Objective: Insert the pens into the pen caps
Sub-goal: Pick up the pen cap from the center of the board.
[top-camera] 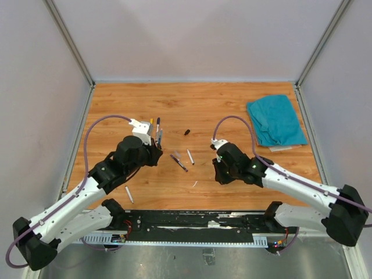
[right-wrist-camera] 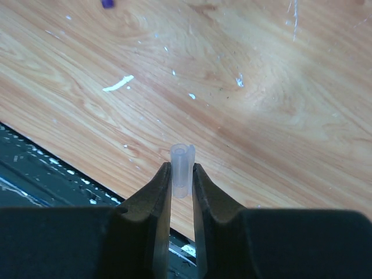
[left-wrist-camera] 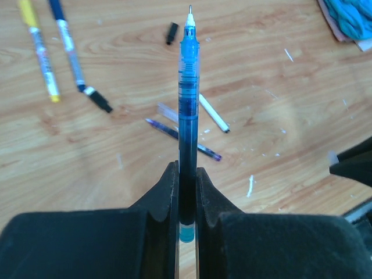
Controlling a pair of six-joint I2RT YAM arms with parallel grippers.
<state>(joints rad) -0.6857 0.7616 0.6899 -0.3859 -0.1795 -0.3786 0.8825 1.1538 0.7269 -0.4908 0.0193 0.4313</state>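
Note:
My left gripper [left-wrist-camera: 187,171] is shut on a blue pen [left-wrist-camera: 187,87] that stands up out of the jaws, its bare tip pointing away. In the top view this gripper [top-camera: 156,142] hangs over the left middle of the table. My right gripper [right-wrist-camera: 182,174] is shut on a small translucent pen cap [right-wrist-camera: 182,156] with its open end up, and it hovers near the table's front edge [top-camera: 219,173]. On the wood lie a yellow pen [left-wrist-camera: 40,52], a blue-ended pen [left-wrist-camera: 70,52], a white pen [left-wrist-camera: 214,113], a purple pen [left-wrist-camera: 183,139] and a black cap [left-wrist-camera: 171,33].
A teal cloth [top-camera: 276,119] lies at the back right. One more white pen [top-camera: 129,195] rests near the front left by the black base rail [top-camera: 192,224]. Small pale scraps dot the wood. White walls close the table in on three sides.

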